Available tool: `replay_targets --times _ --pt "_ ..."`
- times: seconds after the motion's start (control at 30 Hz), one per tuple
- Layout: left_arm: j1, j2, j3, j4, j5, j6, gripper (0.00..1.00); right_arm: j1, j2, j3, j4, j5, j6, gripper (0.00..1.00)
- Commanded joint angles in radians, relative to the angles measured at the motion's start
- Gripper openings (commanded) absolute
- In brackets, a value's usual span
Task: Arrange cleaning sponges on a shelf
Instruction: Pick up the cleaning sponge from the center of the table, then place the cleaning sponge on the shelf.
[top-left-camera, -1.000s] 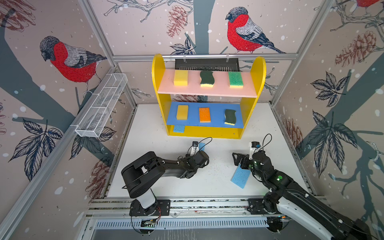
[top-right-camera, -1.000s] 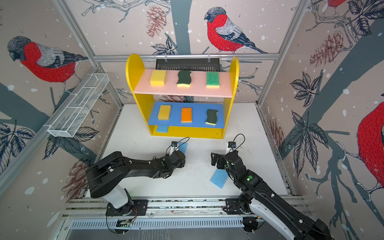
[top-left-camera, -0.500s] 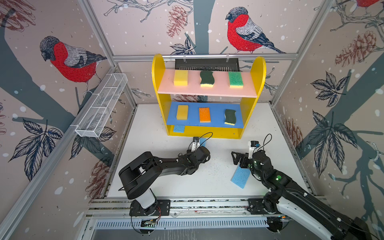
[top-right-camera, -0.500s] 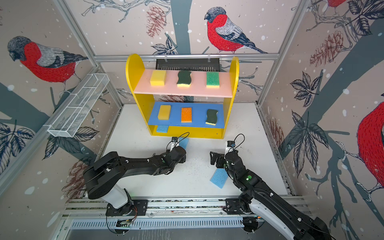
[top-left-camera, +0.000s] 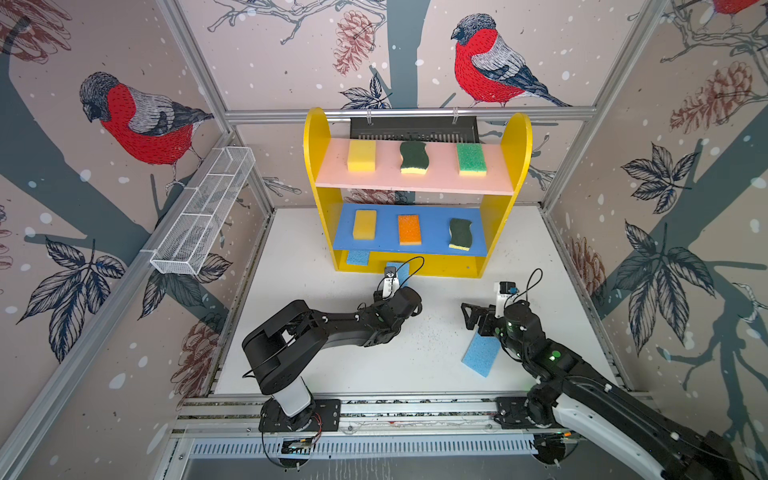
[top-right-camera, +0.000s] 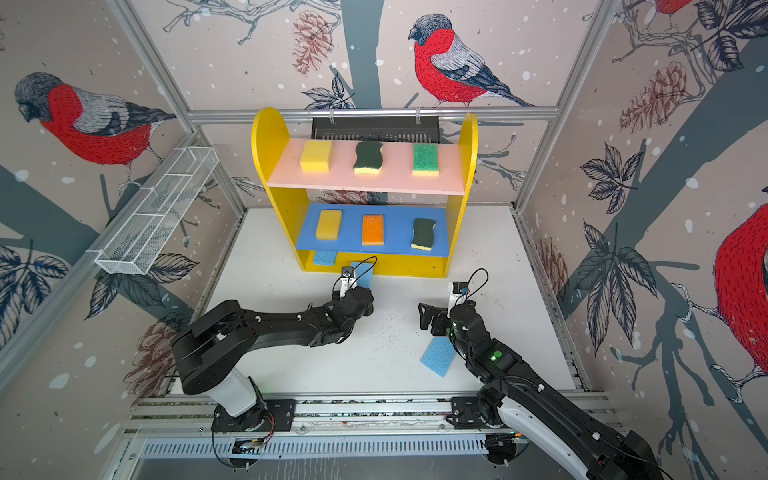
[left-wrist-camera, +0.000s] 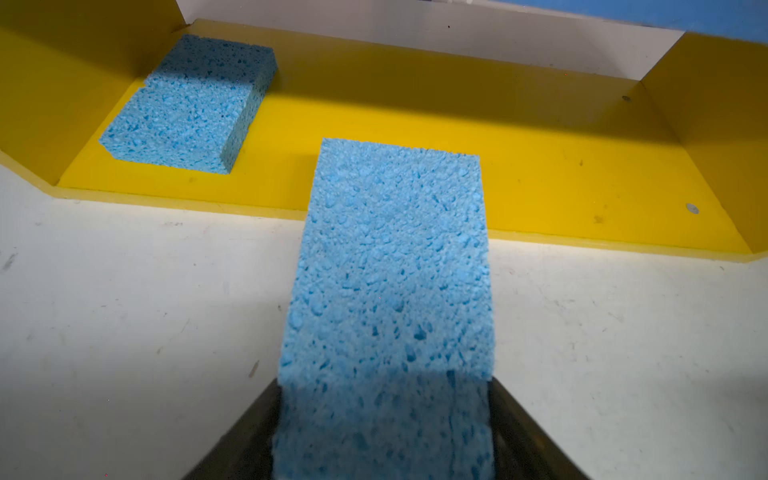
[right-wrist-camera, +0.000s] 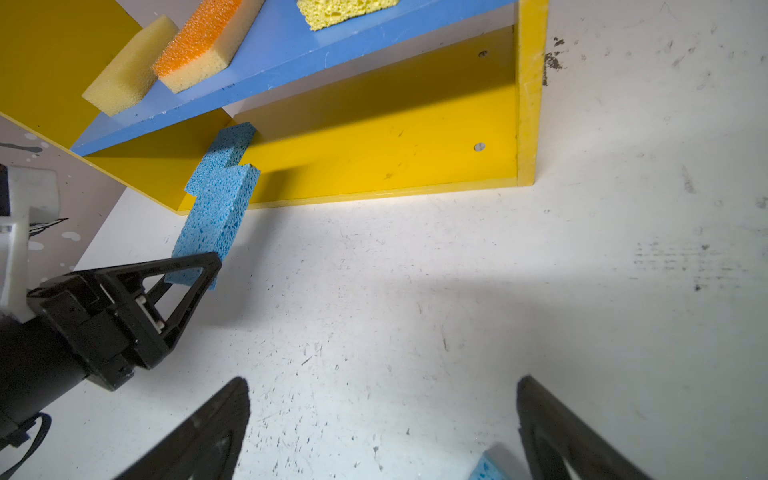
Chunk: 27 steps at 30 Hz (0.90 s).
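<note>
Shelf (top-left-camera: 516, 141) stands at worktop's (top-left-camera: 299, 324) back: three top sponges (top-left-camera: 413, 157) on its upper board (top-left-camera: 415, 183), three middle sponges (top-left-camera: 409, 229) below, corner sponge (top-left-camera: 358, 257) bottom left, held sponge (left-wrist-camera: 390, 270) just right, over the front edge. Loose sponge (top-left-camera: 480, 353) lies front right.

blue sponge (left-wrist-camera: 386, 270): open-cell foam, rough, pitted, matt. second blue sponge (left-wrist-camera: 187, 104): same foam. orange-topped sponge (right-wrist-camera: 199, 37): coarse fibrous scouring layer over finer pale-yellow foam. shelf bottom board (left-wrist-camera: 540, 145): smooth yellow painted finish, low sheen, light scuffs. blue middle board (right-wrist-camera: 291, 54): smooth, semi-gloss, faint scratches. table top (right-wrist-camera: 457, 291): white, matt, scratched, speckled with dark marks. right gripper (right-wrist-camera: 382, 384): fingers of black matt plastic. wire-mesh basket (top-left-camera: 203, 216): white coated metal mesh. frame rail (top-left-camera: 270, 117): bare brushed metal.
</note>
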Motion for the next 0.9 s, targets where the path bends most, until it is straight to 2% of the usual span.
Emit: replay_targets --times 0.0,0.87 --pt "0.008 0.032 0.036 0.045 -0.015 0.040 0.71 0.001 -0.002 0.006 0.041 -0.004 -0.027 1.00" --pt "0.096 0.208 0.139 0.223 0.056 0.137 0.71 0.001 0.017 0.023 0.055 -0.003 -0.033 1.00"
